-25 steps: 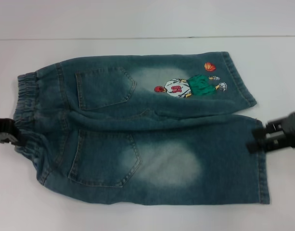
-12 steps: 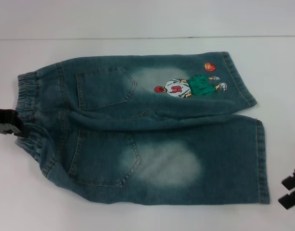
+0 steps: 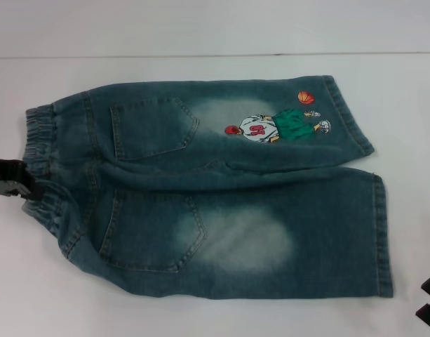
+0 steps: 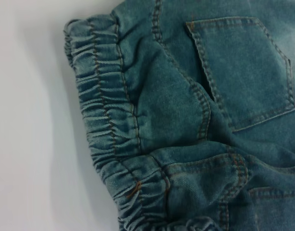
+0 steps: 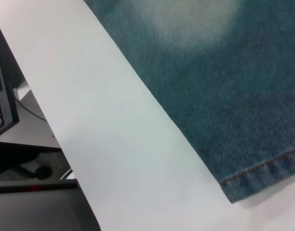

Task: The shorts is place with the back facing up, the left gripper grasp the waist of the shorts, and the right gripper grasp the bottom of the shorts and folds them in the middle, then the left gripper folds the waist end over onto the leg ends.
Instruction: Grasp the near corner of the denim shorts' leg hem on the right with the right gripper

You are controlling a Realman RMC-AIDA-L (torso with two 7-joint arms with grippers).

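Note:
The denim shorts (image 3: pixel 200 196) lie flat, back pockets up, with the elastic waist (image 3: pixel 38 151) on the left and the leg ends (image 3: pixel 379 232) on the right. A cartoon print (image 3: pixel 271 126) marks the far leg. My left gripper (image 3: pixel 10 179) is closed at the table's left edge, touching the outer edge of the waist. The left wrist view shows the gathered waistband (image 4: pixel 109 130) and a back pocket (image 4: pixel 243 72). My right gripper (image 3: pixel 429 300) is open at the near right corner, off the shorts. The near leg's hem corner (image 5: pixel 262 173) appears in the right wrist view.
The shorts rest on a white table (image 3: pixel 215 316). Its near edge (image 5: pixel 65 144) shows in the right wrist view, with a dark keyboard (image 5: pixel 3 91) and cables below it. The table's far edge (image 3: pixel 215 55) runs behind the shorts.
My right gripper has drawn back from the near leg's hem and dropped toward the near right corner of the table. The left gripper shifted slightly along the waist. The near part of the waist has shifted slightly; the rest of the shorts has not moved.

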